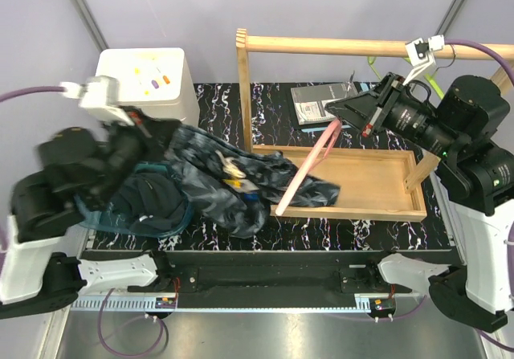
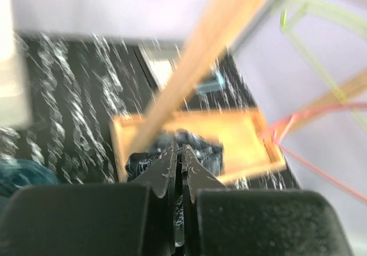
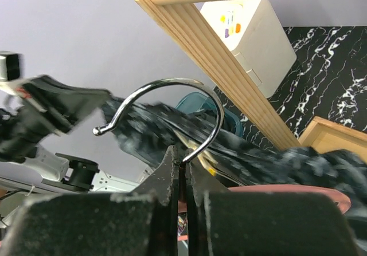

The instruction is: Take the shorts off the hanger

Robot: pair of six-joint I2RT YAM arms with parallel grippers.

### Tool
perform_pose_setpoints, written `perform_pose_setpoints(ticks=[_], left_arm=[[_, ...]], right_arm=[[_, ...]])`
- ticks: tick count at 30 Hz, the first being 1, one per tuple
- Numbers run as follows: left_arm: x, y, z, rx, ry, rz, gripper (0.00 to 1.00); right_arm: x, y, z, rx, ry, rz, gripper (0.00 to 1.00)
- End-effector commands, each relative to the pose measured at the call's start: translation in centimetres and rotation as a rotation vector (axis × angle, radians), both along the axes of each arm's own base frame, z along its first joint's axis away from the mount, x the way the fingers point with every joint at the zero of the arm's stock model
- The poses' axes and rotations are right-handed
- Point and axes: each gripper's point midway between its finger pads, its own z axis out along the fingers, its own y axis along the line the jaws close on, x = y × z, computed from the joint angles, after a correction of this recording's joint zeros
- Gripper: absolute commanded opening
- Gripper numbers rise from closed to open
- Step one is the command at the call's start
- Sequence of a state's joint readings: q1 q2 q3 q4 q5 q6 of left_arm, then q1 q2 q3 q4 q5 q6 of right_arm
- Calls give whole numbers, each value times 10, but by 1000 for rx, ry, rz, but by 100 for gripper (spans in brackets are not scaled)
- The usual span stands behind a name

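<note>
Right gripper [image 3: 182,160] clenches the hanger [image 1: 309,170]; marbled shorts [image 1: 209,166] stretch leftward from it over the worktop [image 1: 265,102] to the blurred left gripper [image 2: 178,156], apparently pinching them

No text is legible; the white box [image 1: 148,84] bears only coloured marks

- Probably a robotics lab cell.
- Plain lilac panels [image 1: 321,6] on metal struts [image 1: 83,10] wall it in.
- Two arms [image 1: 482,182] bolted to a steel bench [image 1: 257,336], cables [image 1: 24,95] trailing.
</note>
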State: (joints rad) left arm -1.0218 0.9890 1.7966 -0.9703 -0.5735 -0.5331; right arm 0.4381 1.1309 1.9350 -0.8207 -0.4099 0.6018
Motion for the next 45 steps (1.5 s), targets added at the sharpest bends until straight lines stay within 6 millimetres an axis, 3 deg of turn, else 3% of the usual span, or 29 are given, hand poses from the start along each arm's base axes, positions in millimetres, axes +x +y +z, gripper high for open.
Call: perform_pose_setpoints(ticks=[1,2,4,5,7,8,10,11,13,15,16,20,26,33,38,45], left_arm=[[7,64,57,61,-176,212,0],[4,75,76,30,-211,235,0],[10,79,92,78,-257,272,0],[7,88,114,25,-301,294,0],[10,97,131,64,-356,349,0],[9,103,153,-2,-403,382,0],[10,118,171,60,-471,452,0],[5,130,192,-15,-524,494,0],[3,138,213,26,-597,535,0],[-9,161,241,4,-673,600,0],[-4,153,247,33,-686,612,0],[-5,155,278,91,-799,687,0],[4,150,280,219,-835,769,0],[0,169,301,262,-931,873,0],[15,171,300,385,-942,931,0],[8,205,292,432,-903,1054,0]], right_arm=[[2,0,15,-20,-50,4,0],[2,0,21,-24,-65,8,0],[-1,0,19,-38,-51,19,0],[-3,0,22,-37,-56,22,0],[-5,0,20,-37,-39,30,0],[-6,1,20,-31,-28,33,0],[-7,2,19,-24,-16,42,0],[-7,3,18,-18,-6,44,0],[-8,3,19,-14,-2,47,0],[-10,3,17,-17,9,48,0],[-10,2,17,-18,12,48,0],[-10,2,11,-39,40,52,0],[-8,3,9,-59,52,54,0],[-2,8,3,-83,68,73,0],[3,11,-1,-106,74,86,0],[7,13,-6,-138,79,95,0]])
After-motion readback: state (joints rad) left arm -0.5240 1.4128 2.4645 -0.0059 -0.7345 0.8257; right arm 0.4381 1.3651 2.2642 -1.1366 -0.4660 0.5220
